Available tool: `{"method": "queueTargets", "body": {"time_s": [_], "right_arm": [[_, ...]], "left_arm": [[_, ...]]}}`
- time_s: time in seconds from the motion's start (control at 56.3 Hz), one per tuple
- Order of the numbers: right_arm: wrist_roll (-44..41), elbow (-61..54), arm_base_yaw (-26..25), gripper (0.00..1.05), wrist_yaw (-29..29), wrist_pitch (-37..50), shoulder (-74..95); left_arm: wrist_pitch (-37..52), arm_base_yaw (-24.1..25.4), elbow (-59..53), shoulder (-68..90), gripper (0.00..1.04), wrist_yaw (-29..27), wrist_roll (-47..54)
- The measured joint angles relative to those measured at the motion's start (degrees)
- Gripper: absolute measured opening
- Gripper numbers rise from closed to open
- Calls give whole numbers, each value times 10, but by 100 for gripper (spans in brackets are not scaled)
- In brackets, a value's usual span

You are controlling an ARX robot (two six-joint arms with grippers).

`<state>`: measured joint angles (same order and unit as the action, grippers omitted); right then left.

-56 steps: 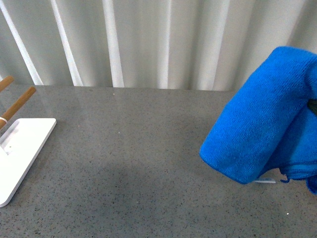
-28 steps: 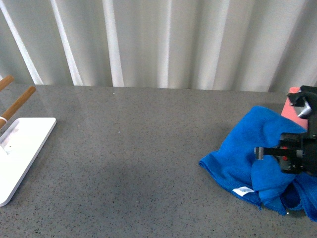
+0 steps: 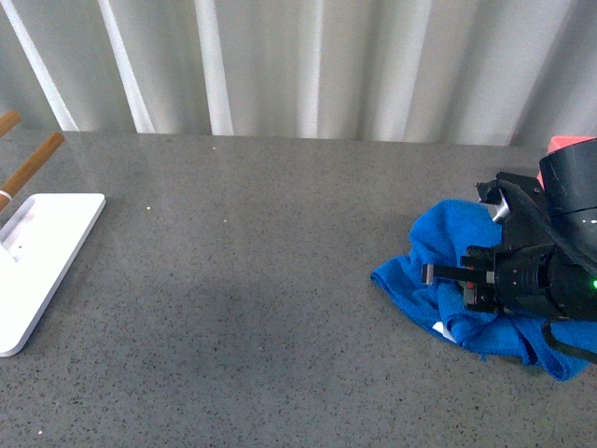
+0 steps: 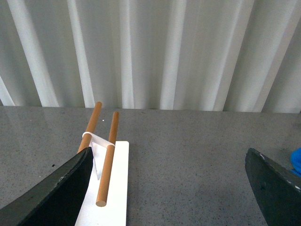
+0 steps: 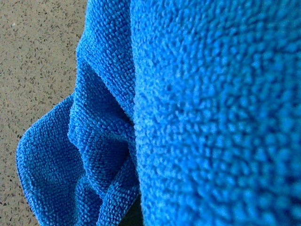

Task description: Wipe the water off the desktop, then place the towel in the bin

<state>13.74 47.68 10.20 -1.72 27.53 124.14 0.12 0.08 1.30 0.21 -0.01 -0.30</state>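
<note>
Looking at the right claw (image 3: 466,266) first: it is low over the towel (image 3: 438,233), dark fingers sunk into the folds. Its wrist camera is filled with blue pile and only a strip of desktop (image 5: 33,56), so I cannot tell whether the jaws grip the cloth or simply rest on it.

A second ago the towel hung high in the air, draped off that claw. Half a second ago it was coming down. Now it lies crumpled on the desktop (image 3: 261,308) at the right side, touching the stone, with the claw on top of it. I read that as the wipe about to begin, not the drop-off. The bin (image 3: 564,145) shows only as a pink sliver behind the arm, and the cloth is not in it.

I cannot make out any water on the speckled surface, so I cannot say which way the stroke should go.

The left claw (image 4: 168,155) is spread wide with nothing between its fingers, held above the left end of the desk. Below it sits the white tray (image 3: 47,252) with its wooden rods (image 3: 33,163), well apart from the towel.
</note>
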Motion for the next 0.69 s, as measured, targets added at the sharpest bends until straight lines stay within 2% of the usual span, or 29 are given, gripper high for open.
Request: {"method": "queueTargets", "body": {"time_s": [0.284, 0.693], "right_arm": [[-2, 45, -31, 4, 21, -18, 24], [-62, 234, -42, 4, -17, -84, 119]], "left_arm": [[0, 0, 0, 0, 98, 0, 0], [0, 0, 0, 0, 98, 0, 0]]}}
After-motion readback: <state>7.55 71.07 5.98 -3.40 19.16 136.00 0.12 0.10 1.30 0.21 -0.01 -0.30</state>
